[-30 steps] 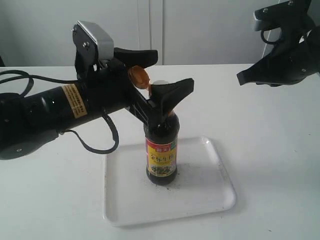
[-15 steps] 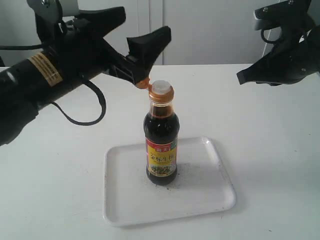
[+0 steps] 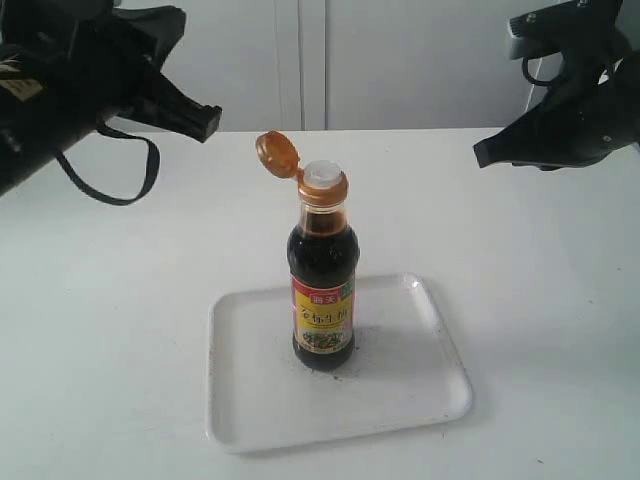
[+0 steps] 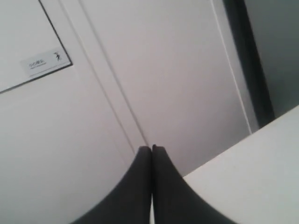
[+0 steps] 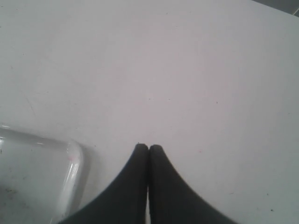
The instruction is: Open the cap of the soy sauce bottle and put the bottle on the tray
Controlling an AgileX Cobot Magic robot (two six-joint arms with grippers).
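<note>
Left end effector (image 3: 207, 121) withdrew; soy sauce bottle (image 3: 323, 290) stands upright, neck up.

White table (image 3: 540, 250), matte, with a few faint specks on it in the right wrist view. Behind it are white wall panels (image 3: 420, 60), with vertical seams (image 3: 301, 60) near the middle of the exterior view. Left wrist view shows a small label (image 4: 46, 60) on one panel, print too small to read, and a dark vertical strip (image 4: 247, 65) beside the panels, running down to the table edge.

Brown-black soy sauce bottle (image 3: 324, 255), red and yellow label (image 3: 322, 312), copper-orange cap (image 3: 278, 154), white tray (image 3: 250, 400) specked dark
</note>
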